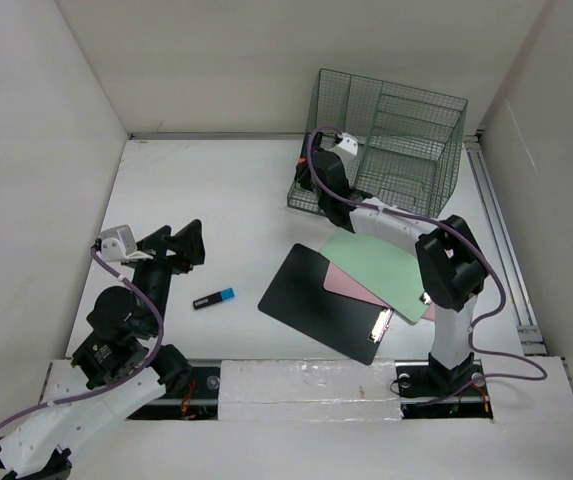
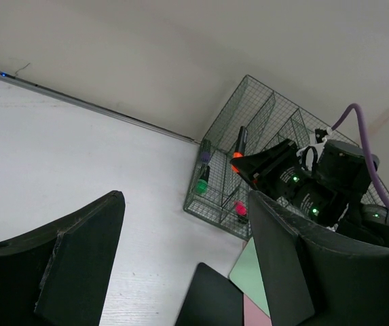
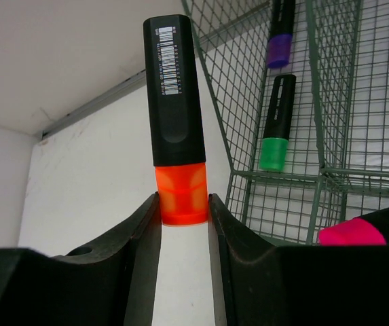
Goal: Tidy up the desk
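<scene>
The white desk carries a dark green wire organizer at the back right. My right gripper is shut on the orange cap end of an orange highlighter, whose black barrel points up and away, just left of the organizer's front corner. In the overhead view the right gripper sits at that corner. A blue highlighter lies on the desk right of my left arm. My left gripper hangs open above the desk with nothing between its fingers, at the left.
Purple, green and pink highlighters lie in the organizer. A black clipboard, a pink sheet and a green sheet overlap near the right arm's base. White walls border the desk.
</scene>
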Available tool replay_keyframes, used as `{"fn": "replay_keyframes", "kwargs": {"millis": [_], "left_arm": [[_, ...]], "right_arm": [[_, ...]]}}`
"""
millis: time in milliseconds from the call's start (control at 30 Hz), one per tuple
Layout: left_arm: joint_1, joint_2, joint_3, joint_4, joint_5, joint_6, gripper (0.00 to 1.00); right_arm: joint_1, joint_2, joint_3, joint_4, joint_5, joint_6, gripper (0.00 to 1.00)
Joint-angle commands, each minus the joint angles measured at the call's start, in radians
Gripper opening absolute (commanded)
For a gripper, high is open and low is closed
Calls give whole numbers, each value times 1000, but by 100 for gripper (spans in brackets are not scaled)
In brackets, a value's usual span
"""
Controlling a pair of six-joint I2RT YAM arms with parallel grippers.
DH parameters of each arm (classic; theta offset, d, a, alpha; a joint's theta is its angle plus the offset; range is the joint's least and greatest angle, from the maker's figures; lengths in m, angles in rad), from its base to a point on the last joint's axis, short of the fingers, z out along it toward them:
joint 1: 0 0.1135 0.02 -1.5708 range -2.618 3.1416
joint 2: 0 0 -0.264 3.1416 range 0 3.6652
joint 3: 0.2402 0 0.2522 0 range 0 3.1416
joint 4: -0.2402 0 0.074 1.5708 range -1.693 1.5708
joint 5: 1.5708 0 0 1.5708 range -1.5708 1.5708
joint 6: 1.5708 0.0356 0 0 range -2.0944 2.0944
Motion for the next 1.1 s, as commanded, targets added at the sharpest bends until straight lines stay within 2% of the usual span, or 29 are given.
{"fn": "replay_keyframes", "kwargs": {"millis": [0,200,300,333,500,567,600,633,733,1000,1067], "left_arm": [[2,-17,15,29,9,8,69],[2,-22,13,29,15,5,69],[2,-18,12,26,18,5,69],[2,-17,13,26,18,5,69],[2,-22,12,28,13,6,69],[2,-22,12,28,12,6,69],[2,-22,12,31,12,6,69],[2,-18,10,34,9,8,69],[2,-11,13,29,12,8,69],[2,1,12,39,-5,15,69],[2,8,10,40,-7,17,69]], "right_arm": [[20,8,66,48,158,101,2],[31,65,118,22,235,155,3],[31,88,157,-12,272,161,8],[31,91,163,-17,274,161,15],[9,90,157,-18,300,167,25],[-1,85,158,-21,294,160,39],[-1,85,158,-21,288,160,39],[-11,87,163,-20,278,155,48],[-11,88,174,-11,245,108,57],[-11,22,93,55,200,22,61],[-1,7,67,87,162,-21,52]]}}
